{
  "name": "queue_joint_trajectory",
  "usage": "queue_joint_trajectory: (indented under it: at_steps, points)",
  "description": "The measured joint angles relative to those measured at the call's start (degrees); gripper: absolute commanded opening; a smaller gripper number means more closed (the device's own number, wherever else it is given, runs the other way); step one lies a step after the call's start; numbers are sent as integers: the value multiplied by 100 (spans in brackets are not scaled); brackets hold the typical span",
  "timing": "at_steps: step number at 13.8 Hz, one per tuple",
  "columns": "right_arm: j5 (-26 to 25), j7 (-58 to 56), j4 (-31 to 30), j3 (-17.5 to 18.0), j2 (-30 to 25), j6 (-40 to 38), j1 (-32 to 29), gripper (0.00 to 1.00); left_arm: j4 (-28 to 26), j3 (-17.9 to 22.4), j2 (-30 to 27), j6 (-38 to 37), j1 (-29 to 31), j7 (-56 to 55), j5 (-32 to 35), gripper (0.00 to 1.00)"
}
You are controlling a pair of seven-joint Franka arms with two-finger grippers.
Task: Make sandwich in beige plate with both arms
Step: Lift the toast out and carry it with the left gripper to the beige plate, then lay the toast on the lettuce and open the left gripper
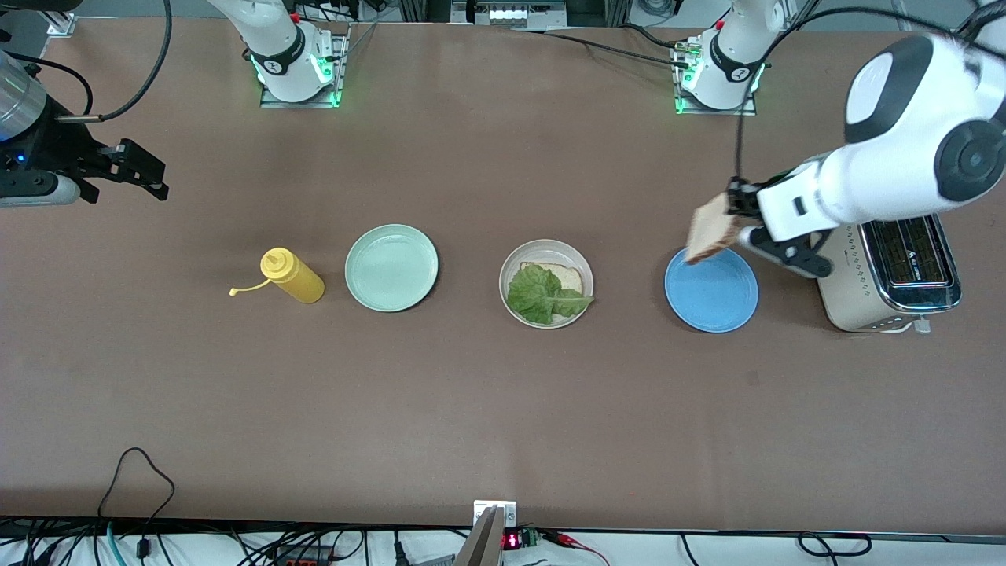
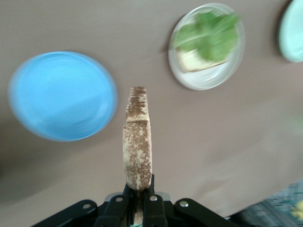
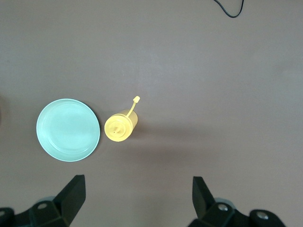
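Observation:
The beige plate [image 1: 546,283] sits mid-table and holds one toasted bread slice [image 1: 567,277] with a green lettuce leaf [image 1: 541,295] on it; it also shows in the left wrist view [image 2: 207,46]. My left gripper [image 1: 736,216] is shut on a second bread slice [image 1: 712,229], held on edge in the air over the rim of the blue plate [image 1: 711,290]. In the left wrist view the slice [image 2: 138,144] stands up between the jaws of the left gripper [image 2: 138,187]. My right gripper [image 1: 145,173] is open and empty, waiting in the air at the right arm's end of the table.
A mint-green plate [image 1: 391,267] and a yellow squeeze bottle [image 1: 292,275] standing upright sit toward the right arm's end. A toaster [image 1: 892,275] stands beside the blue plate at the left arm's end. Cables run along the table's near edge.

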State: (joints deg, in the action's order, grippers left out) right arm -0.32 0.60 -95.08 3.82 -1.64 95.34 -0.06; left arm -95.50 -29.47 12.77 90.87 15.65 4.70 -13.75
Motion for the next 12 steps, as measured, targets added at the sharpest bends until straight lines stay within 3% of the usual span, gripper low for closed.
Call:
queue_joint_trajectory:
  at_steps: [3,8,10,12]
  points:
    - [0,0,52,-3,1,27,-22,100,-7,-6,453,1014,-329,-386,-1236,1]
    - [1,49,178,-1,3,28,-28,100,-360,-63,1132,3382,-1102,-423,-1961,0]
    - [1,61,185,-1,4,27,-28,100,-450,-76,1354,3756,-1142,-80,-2357,0]
    - [1,69,186,-1,4,27,-28,100,-642,-62,1528,4050,-1103,781,-3284,0]
